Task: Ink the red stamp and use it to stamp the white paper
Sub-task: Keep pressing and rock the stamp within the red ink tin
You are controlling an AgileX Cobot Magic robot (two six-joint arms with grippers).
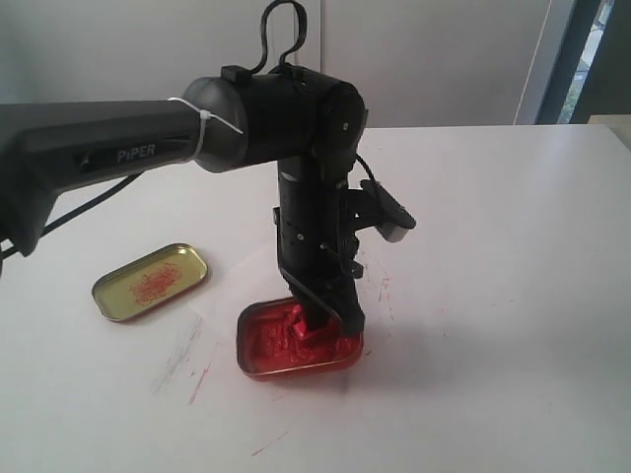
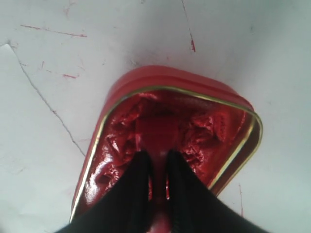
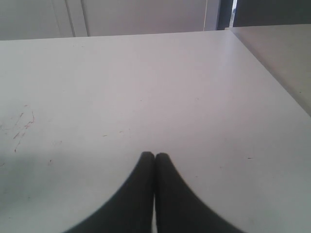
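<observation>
The red stamp point(image 2: 158, 131) stands base-down in the lumpy paste of the red ink tin point(image 2: 146, 77), and my left gripper point(image 2: 158, 158) is shut on its handle. From outside, the left gripper point(image 1: 320, 313) points straight down into the ink tin point(image 1: 264, 360) near the table's front middle. A thin white sheet with a faint edge, the white paper point(image 2: 24, 145), lies beside the tin. My right gripper point(image 3: 155, 156) is shut on nothing above bare tabletop, and it does not show in the exterior view.
An open gold tin lid point(image 1: 150, 282) with red smears lies left of the ink tin. Red scratch marks point(image 1: 202, 370) streak the white table point(image 1: 493, 246) around the tin. The table's far edge runs along a grey wall.
</observation>
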